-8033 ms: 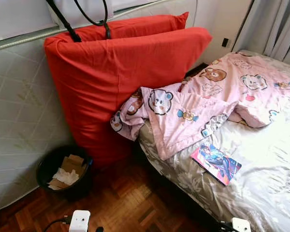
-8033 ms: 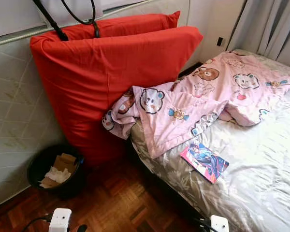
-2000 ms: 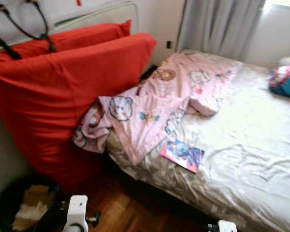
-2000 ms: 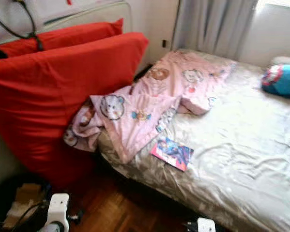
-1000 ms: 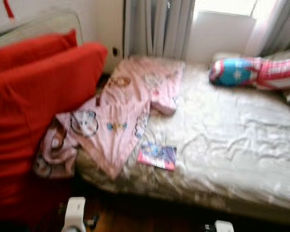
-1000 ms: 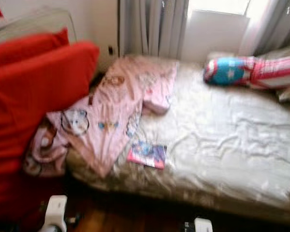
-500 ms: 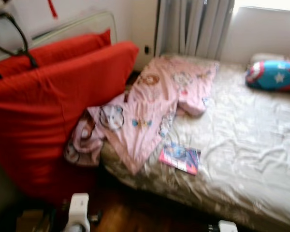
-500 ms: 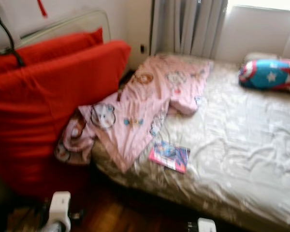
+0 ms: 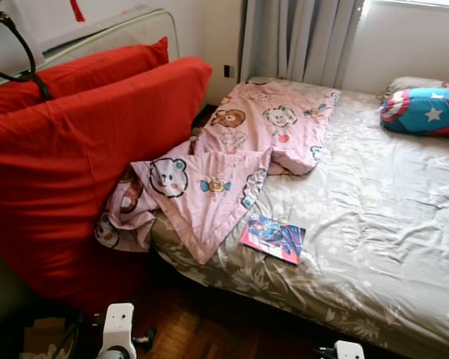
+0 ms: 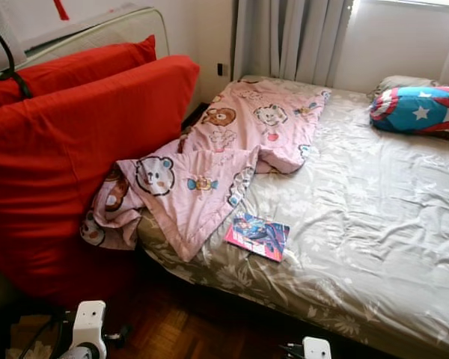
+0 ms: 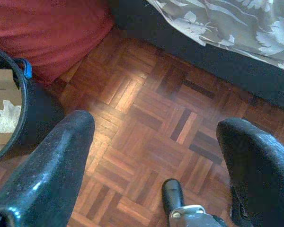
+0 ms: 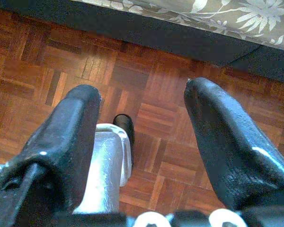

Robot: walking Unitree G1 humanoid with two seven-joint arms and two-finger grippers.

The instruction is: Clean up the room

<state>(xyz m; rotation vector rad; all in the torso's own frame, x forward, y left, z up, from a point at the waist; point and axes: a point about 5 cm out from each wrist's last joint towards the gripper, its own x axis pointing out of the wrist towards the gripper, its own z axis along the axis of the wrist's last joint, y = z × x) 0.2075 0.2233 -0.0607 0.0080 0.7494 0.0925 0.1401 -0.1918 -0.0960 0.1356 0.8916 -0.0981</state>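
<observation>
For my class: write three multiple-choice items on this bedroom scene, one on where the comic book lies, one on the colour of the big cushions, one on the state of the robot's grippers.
1. Where is the comic book?
A. on the floor
B. on the bed, near the pink blanket
C. in the bin

2. What colour are the big cushions?
A. red
B. blue
C. green

3. How are the left gripper and right gripper?
A. holding the book
B. both shut
C. both open, empty

Key: 1 B, it lies on the sheet; 2 A, both are red; 3 C, their fingers are spread over bare floor.
</observation>
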